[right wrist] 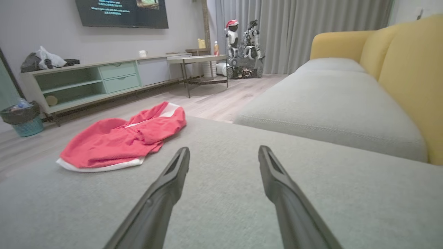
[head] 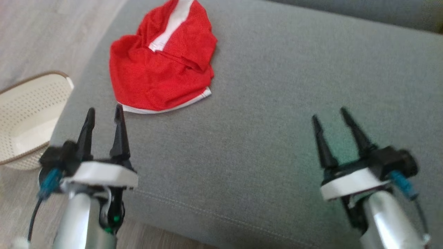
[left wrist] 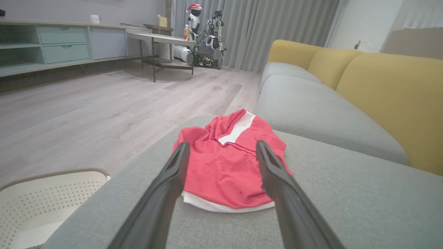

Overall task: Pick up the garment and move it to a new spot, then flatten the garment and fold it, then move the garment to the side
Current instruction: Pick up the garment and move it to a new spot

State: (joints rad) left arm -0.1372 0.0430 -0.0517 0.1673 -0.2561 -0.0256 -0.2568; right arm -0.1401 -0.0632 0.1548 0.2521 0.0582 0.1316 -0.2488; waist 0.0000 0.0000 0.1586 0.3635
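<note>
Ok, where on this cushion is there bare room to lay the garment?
The widest bare stretch of cushion lies right of the garment, reaching the right gripper. The left edge is crowded: garment, left gripper, basket alongside.

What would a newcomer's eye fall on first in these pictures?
A crumpled red garment with white trim lies on the grey sofa cushion, toward its left side. The left end effector and the right end effector are open and empty, the left one just before the garment. A cream perforated basket stands left of the sofa.
</note>
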